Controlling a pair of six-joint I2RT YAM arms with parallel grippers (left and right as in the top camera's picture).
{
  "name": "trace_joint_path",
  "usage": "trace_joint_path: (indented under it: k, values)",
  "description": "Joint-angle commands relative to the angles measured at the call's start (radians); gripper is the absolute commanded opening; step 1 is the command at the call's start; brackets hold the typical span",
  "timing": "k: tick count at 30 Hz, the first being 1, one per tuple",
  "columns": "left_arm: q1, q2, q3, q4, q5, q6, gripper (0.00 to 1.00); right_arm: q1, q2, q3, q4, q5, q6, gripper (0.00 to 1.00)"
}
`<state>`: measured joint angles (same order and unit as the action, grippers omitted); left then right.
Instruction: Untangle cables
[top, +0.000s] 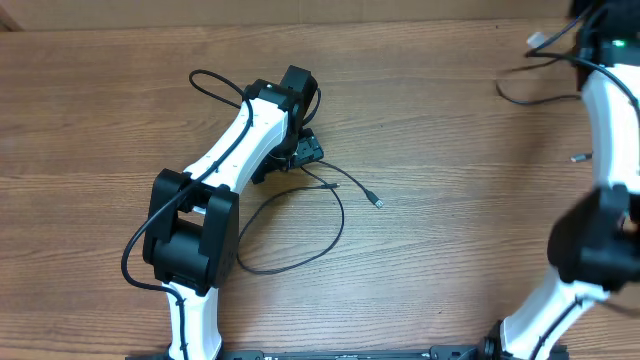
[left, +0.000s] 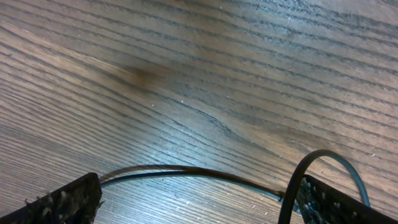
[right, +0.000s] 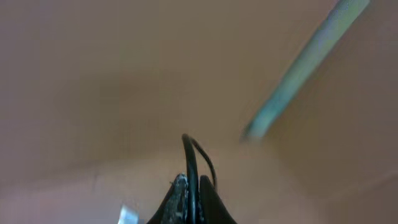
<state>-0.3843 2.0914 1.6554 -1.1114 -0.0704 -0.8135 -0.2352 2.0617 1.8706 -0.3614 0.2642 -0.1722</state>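
One thin black cable (top: 300, 232) lies in a wide loop at mid-table and ends in a small plug tip (top: 378, 202). My left gripper (top: 305, 152) is low over its upper end. In the left wrist view the jaws (left: 199, 196) are wide open, with the cable strand (left: 186, 171) lying on the wood between them and a loop (left: 323, 163) by the right finger. My right gripper (top: 583, 48) is at the far right back. In the right wrist view it (right: 191, 190) is shut on a second black cable (right: 189, 155), which trails over the table (top: 530, 98).
The wooden table (top: 450, 250) fills the views. A small loose plug tip (top: 577, 157) lies beside the right arm. A white piece (top: 537, 40) sits near the right gripper. A blurred pale strip (right: 305, 68) crosses the right wrist view.
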Motion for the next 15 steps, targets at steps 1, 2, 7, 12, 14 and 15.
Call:
trace_joint_path:
  k: [1,2,7,12,14,15]
  values:
    - [-0.002,0.008,0.000,-0.001,0.004,-0.006,1.00,-0.002,0.010,0.013,-0.041,-0.100,0.180,0.04]
    - [-0.002,0.008,0.000,-0.001,0.004,-0.006,0.99,-0.003,0.020,0.013,-0.055,-0.097,0.199,0.04]
    - [-0.002,0.008,0.000,-0.001,0.004,-0.006,0.99,-0.032,0.041,0.013,-0.134,-0.089,0.254,0.98]
    - [-0.002,0.008,0.000,-0.001,0.004,-0.006,1.00,-0.040,-0.033,0.052,-0.280,-0.077,0.257,1.00]
    - [-0.002,0.008,0.000,-0.001,0.004,-0.006,1.00,-0.039,-0.086,0.063,-0.357,-0.087,0.300,1.00]
    - [-0.002,0.008,0.000,-0.001,0.004,-0.006,0.99,-0.039,-0.122,0.063,-0.403,-0.087,0.338,1.00]
